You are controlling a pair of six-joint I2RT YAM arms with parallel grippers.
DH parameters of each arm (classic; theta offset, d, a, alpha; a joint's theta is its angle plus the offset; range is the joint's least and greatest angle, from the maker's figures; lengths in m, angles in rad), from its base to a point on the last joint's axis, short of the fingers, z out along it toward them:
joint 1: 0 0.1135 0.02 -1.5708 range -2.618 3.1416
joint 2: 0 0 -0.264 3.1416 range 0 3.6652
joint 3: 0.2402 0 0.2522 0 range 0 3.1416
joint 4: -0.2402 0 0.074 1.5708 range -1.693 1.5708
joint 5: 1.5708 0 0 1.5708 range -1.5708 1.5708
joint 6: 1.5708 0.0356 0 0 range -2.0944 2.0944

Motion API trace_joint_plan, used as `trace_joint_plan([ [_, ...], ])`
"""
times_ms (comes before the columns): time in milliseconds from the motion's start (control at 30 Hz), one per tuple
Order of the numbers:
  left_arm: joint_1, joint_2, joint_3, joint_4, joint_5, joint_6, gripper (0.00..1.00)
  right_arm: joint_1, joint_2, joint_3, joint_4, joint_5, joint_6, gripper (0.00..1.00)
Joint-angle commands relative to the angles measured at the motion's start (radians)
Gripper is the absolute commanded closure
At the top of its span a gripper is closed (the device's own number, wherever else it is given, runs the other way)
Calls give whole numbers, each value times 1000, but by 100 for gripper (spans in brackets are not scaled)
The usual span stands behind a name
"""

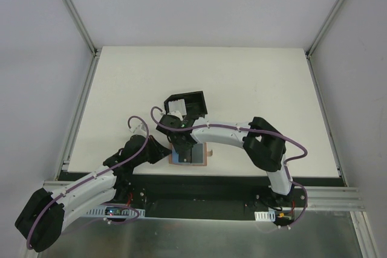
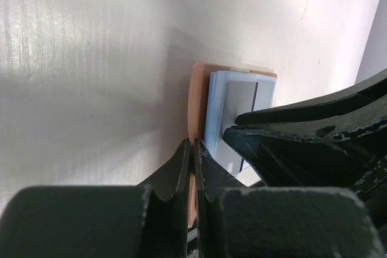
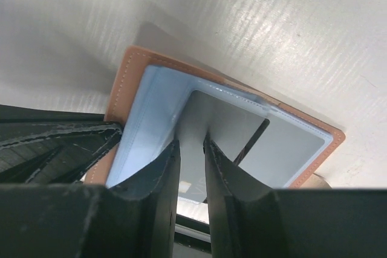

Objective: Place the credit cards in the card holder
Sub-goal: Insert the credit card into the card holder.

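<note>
The tan leather card holder (image 3: 123, 77) lies open on the white table near the front edge (image 1: 208, 155). Its inside shows light blue pockets (image 3: 148, 119). A pale grey credit card (image 3: 221, 122) lies flat on the open holder, its far edge under a clear pocket lip. My right gripper (image 3: 190, 140) points down at this card with its jaws a little apart; the card's face shows in the gap and both tips rest on it. My left gripper (image 2: 193, 142) is shut on the holder's tan edge (image 2: 196, 98) at the left side. Other credit cards cannot be told apart from the pockets.
A black open-sided plastic box (image 1: 188, 104) stands just behind the wallet, close to the right arm's wrist. Both arms cross over the near middle of the table (image 1: 254, 89). Metal frame rails (image 1: 81, 107) run along the table's left and right sides.
</note>
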Motion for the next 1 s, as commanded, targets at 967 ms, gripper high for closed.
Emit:
trace_joint_plan([
  [967, 4, -48, 21, -3, 16, 16, 100, -8, -48, -10, 67, -63, 39, 52],
])
